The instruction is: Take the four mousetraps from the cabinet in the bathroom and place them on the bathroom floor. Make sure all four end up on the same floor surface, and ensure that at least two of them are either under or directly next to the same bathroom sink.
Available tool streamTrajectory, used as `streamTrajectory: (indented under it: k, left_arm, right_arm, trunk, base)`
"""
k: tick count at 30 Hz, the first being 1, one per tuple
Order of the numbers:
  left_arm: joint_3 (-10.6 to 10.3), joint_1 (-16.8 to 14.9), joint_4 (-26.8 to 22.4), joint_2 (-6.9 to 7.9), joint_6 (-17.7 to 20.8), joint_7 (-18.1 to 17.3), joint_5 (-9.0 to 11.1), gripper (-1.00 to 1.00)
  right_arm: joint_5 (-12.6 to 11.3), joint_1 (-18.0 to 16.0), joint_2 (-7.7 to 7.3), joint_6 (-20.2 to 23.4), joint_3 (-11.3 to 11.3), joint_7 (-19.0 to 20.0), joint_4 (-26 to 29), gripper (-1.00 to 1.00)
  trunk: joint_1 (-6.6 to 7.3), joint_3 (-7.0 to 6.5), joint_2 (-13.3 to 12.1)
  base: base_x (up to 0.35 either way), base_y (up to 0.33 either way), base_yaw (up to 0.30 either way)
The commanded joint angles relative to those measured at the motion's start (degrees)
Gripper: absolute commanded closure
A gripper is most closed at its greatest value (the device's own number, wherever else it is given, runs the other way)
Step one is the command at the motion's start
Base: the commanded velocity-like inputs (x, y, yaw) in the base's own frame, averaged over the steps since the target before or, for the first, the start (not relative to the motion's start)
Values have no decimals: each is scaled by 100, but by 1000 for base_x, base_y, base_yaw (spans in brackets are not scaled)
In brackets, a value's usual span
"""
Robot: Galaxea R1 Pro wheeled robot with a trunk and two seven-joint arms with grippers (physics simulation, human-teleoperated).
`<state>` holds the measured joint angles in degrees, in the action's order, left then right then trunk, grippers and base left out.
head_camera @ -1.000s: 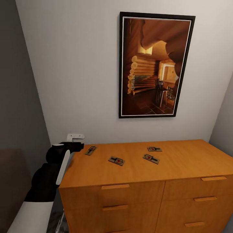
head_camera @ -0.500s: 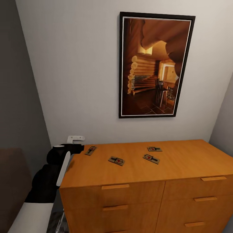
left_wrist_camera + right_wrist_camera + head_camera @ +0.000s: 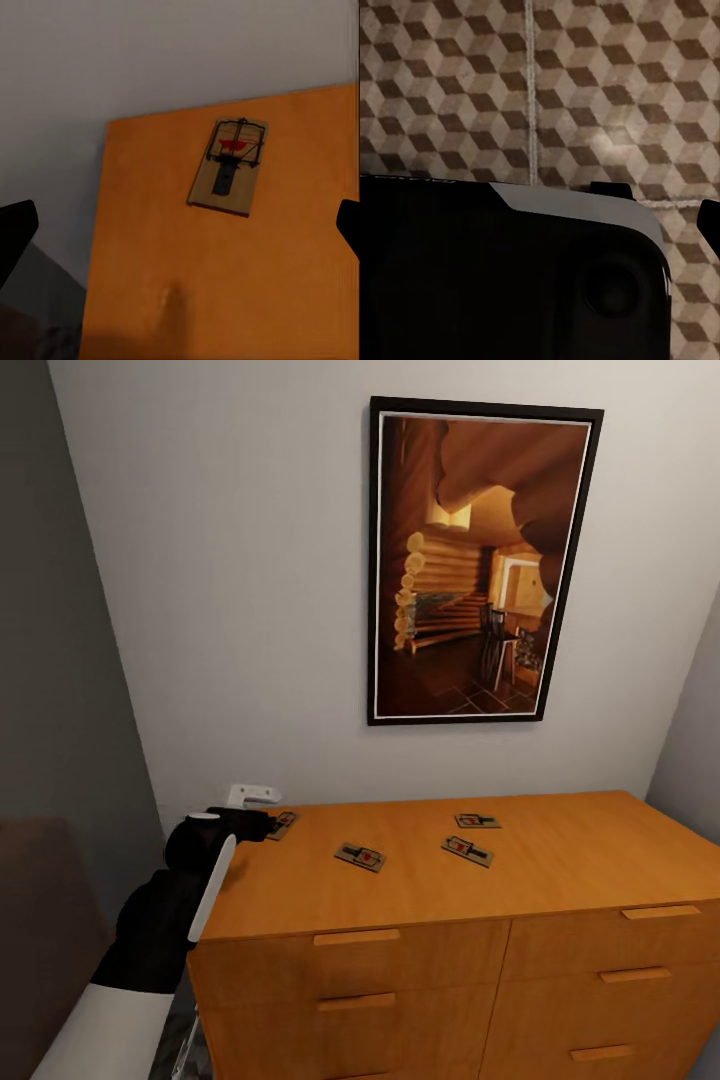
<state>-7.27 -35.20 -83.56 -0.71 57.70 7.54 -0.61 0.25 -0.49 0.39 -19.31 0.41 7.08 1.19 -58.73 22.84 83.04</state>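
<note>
Four mousetraps (image 3: 362, 856) lie flat on the cabinet (image 3: 450, 920) top. Left hand (image 3: 268, 815), fingers apart, sits at the nearest mousetrap (image 3: 229, 165), at the top's rear left corner, its long axis running roughly away from the hand. Right hand's state: cannot tell.

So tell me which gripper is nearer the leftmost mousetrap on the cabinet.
Left. The left gripper hovers right at the leftmost mousetrap, fingers spread. The right gripper points down at the bathroom floor.
</note>
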Motion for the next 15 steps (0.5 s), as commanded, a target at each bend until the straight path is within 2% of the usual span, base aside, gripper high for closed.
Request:
streamTrajectory:
  k: [1, 15]
  left_arm:
    - [-26, -5, 2, 0, 24, 19, -8, -100]
    - [-96, -4, 31, 0, 22, 19, -7, -100]
  right_arm:
    - [1, -4, -1, -19, -1, 9, -5, -100]
    - [1, -4, 4, -20, 3, -4, -5, -100]
  trunk:
    - [0, 7, 4]
    - [0, 7, 4]
  base:
    - [0, 0, 0]
    - [0, 0, 0]
